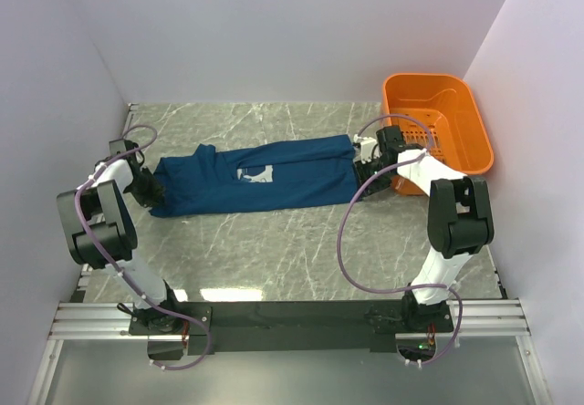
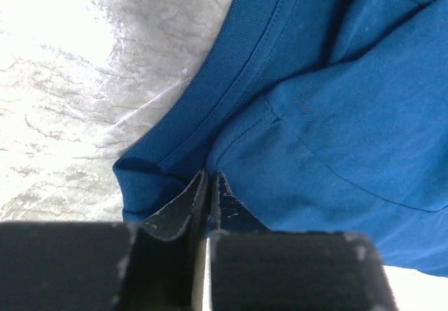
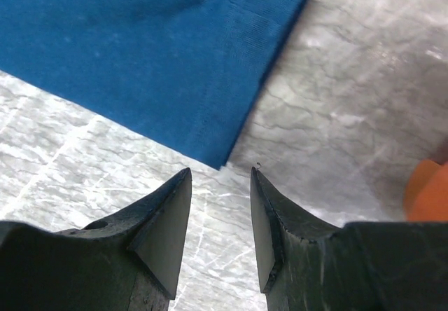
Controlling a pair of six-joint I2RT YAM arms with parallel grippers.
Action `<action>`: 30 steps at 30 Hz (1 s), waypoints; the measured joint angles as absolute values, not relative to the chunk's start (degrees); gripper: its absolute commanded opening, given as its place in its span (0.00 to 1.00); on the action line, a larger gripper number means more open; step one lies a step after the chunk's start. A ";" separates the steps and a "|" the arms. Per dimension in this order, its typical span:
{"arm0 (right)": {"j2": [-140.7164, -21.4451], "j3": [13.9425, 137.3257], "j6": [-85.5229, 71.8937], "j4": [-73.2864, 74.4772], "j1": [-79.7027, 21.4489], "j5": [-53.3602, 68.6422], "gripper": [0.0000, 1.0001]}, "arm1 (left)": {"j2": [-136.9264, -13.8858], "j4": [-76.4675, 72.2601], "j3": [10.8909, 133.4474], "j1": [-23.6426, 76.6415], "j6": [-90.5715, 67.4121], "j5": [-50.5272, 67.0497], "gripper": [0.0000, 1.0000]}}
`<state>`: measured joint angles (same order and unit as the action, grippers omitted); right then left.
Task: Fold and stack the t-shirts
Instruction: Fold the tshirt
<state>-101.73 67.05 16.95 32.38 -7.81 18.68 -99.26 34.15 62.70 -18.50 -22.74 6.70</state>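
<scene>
From above, the blue t-shirt (image 1: 265, 179) lies folded into a long band across the middle of the grey marbled table (image 1: 274, 250), running from near the left edge towards the right. Its pale chest print faces up about halfway along. The left gripper (image 1: 149, 192) sits at the band's left end and the right gripper (image 1: 367, 162) at its right end. An orange basket (image 1: 456, 150) stands in the far right corner of the surface, just beyond the right arm.

In the left wrist view, the left gripper (image 2: 208, 183) is clenched, with its two fingertips (image 2: 196, 188) pressed almost together on a pinch of the t-shirt (image 2: 336, 101) just below the ribbed collar. The collar curves away over the bare table (image 2: 70, 101).

In the right wrist view, the right gripper (image 3: 220, 176) is released. Its jaws stand apart with nothing between them, above the table (image 3: 350, 101) and just beside the stitched hem corner of the t-shirt (image 3: 140, 52). A sliver of the orange basket (image 3: 428, 192) shows at the right border.
</scene>
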 measured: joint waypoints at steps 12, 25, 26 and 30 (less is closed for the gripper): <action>-105.62 68.18 16.29 33.23 -7.46 18.72 0.46 | -97.36 34.13 61.93 -18.50 -22.15 8.47 0.01; -106.34 68.38 14.83 33.45 -7.64 20.47 0.06 | -95.68 34.15 61.30 -18.50 -22.13 9.23 0.01; -106.34 68.38 14.66 33.45 -7.64 20.49 0.03 | -95.57 34.15 61.30 -18.50 -22.13 9.21 0.01; -106.10 68.16 15.44 33.45 -7.64 20.23 0.00 | -95.11 34.22 61.28 -18.50 -22.13 9.19 0.01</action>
